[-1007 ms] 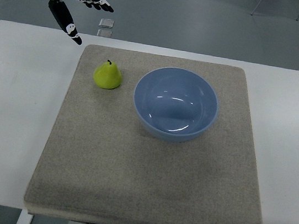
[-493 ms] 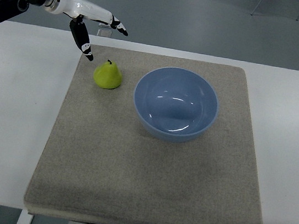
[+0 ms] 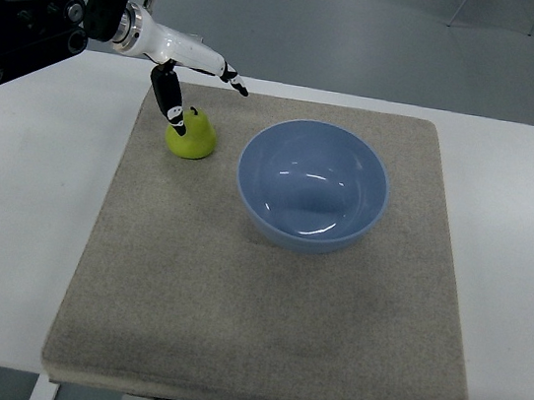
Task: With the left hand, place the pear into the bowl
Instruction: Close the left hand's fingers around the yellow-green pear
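A yellow-green pear (image 3: 193, 138) stands upright on the grey mat, left of the blue bowl (image 3: 313, 186). My left hand (image 3: 205, 98) comes in from the upper left and hovers over the pear. Its fingers are spread: the thumb (image 3: 169, 100) points down at the pear's left side, and the other fingers (image 3: 229, 77) reach out above and behind it. The hand holds nothing. The bowl is empty. The right arm is out of view.
The grey mat (image 3: 257, 338) covers most of the white table (image 3: 16, 215). The left arm's black forearm housing (image 3: 35, 13) hangs over the table's far left corner. Grey floor lies beyond the table's far edge.
My left hand has moved right and down, from beyond the table's far left edge to just over the pear. The pear and bowl have not moved.
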Controlling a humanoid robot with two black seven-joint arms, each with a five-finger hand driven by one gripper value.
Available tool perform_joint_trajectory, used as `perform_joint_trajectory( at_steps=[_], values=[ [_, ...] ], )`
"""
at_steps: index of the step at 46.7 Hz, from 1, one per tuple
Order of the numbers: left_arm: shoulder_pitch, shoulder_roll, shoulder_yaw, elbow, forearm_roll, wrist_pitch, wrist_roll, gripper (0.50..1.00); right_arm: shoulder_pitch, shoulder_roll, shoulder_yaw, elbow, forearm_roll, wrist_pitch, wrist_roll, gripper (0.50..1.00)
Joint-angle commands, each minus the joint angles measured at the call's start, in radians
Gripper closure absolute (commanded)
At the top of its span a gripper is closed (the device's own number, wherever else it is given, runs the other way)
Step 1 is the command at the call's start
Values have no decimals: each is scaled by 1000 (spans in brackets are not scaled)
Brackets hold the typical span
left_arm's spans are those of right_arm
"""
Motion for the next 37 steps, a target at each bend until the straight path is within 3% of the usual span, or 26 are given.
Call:
perform_joint_trajectory(
  at_steps=[1,15,37],
  values=[
    [0,0,0,0,0,0,0,508,0,0,0,1,0,0,0,576],
    [43,-5,1,9,3,3,1,508,0,0,0,-1,0,0,0,576],
    [74,-32,9,72,4,66,6,508,0,0,0,1,0,0,0,576]
  ],
)
